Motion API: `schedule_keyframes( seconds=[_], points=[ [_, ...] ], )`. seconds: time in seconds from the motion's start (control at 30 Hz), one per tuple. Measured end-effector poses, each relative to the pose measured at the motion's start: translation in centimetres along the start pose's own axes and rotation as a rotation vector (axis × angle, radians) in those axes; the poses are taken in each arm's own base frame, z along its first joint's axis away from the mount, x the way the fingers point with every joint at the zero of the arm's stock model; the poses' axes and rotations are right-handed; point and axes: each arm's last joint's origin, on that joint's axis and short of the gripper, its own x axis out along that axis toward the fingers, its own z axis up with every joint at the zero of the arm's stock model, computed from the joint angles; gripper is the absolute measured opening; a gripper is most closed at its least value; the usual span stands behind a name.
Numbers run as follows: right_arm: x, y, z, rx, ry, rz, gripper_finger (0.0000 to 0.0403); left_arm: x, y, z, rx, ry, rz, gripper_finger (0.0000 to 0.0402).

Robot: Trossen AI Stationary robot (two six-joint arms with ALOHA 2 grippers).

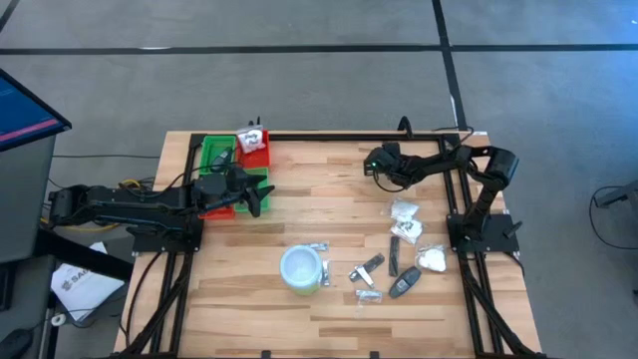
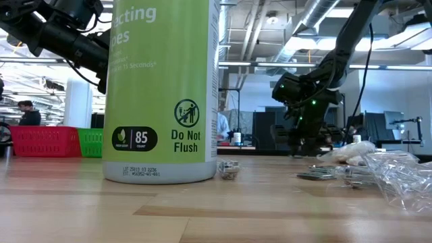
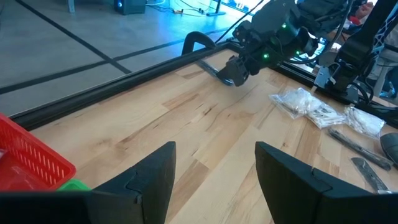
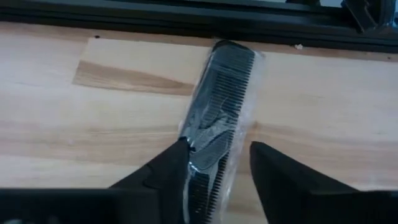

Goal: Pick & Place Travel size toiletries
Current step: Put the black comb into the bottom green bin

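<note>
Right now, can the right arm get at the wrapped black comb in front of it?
Probably yes. The comb lies flat on bare wood, one end between the right gripper's open fingers, nothing on it.

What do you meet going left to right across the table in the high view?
Left claw by the red and green tray → white tub → right claw → white packets → clear-wrapped white item.

Bare wood lay open across the table (image 1: pixel 329 199) centre; the scattered toiletries (image 1: pixel 404 257) obstructed the near-right area.
</note>
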Motion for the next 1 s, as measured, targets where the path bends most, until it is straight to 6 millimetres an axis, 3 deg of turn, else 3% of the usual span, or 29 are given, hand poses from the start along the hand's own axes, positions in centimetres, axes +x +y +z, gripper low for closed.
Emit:
schedule_keyframes(
  seconds=[0.3,0.73,1.0],
  points=[
    [-0.8,1.0,0.5,-0.029,0.003,0.062,0.0223,0.0,0.0,0.1,-0.003,-0.008,-0.002,0.0209],
    [-1.5,2.1,1.1,0.101,-0.050,0.146,0.0225,0.0,0.0,0.1,0.013,-0.011,-0.003,0.0209],
    [-1.6,2.1,0.9,0.088,-0.043,0.137,0.0226,0.0,0.0,0.1,0.014,-0.012,-0.004,0.0209]
  ],
)
